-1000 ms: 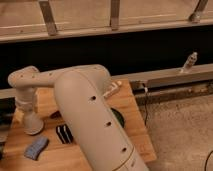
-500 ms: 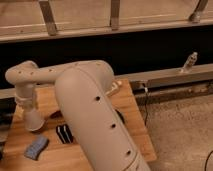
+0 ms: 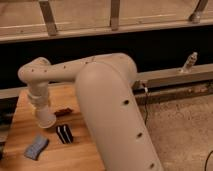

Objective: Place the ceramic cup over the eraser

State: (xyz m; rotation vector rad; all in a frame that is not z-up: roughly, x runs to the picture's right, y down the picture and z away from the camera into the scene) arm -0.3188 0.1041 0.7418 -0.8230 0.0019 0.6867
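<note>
Ceramic cup (image 3: 46,120) sits at the end of the robot's wrist, over the left part of the wooden table (image 3: 20,125). It is white and tapered, with its wider end pointing down and toward the near side. Whether it touches the tabletop or hangs just above it cannot be told.

At the far left of the group, near the front edge of the table, lies a blue-grey wavy pad (image 3: 36,146), apart from the cup. Above the cup is the gripper (image 3: 43,107), mostly hidden by the pale wrist; it is closed and grips the cup from the top.

Just right of the cup and a little nearer lies the eraser (image 3: 64,134), a black block with white stripes. It lies flat on the wood, uncovered, close to the cup but not under it. Farther back, just beside the cup's right side, lies a dark red elongated piece (image 3: 63,111).

The thick beige arm (image 3: 115,110) sweeps from the near right up and across to the wrist on the left, hiding the table's right half. Far right, a small pale upright object (image 3: 189,62) stands on a metal rail.
</note>
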